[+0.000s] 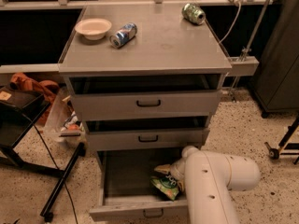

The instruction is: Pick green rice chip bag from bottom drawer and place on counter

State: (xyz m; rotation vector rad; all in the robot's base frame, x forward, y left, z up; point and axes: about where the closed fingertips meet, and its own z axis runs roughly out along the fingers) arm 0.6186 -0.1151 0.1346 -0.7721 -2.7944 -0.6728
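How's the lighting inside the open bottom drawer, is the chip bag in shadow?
Camera view: the counter is evenly lit; the bottom drawer is dimmer, shaded by the drawers above, yet the chip bag is visible; the hand, beside the bag, is mostly hidden by the arm.

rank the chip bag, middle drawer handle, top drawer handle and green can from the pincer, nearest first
The pincer is in the open bottom grey drawer.
1. Light-green foil rice chip bag, beside it in that drawer.
2. Dark middle drawer handle, just above.
3. Dark top drawer handle, higher.
4. Green soda can, back right of the grey counter.
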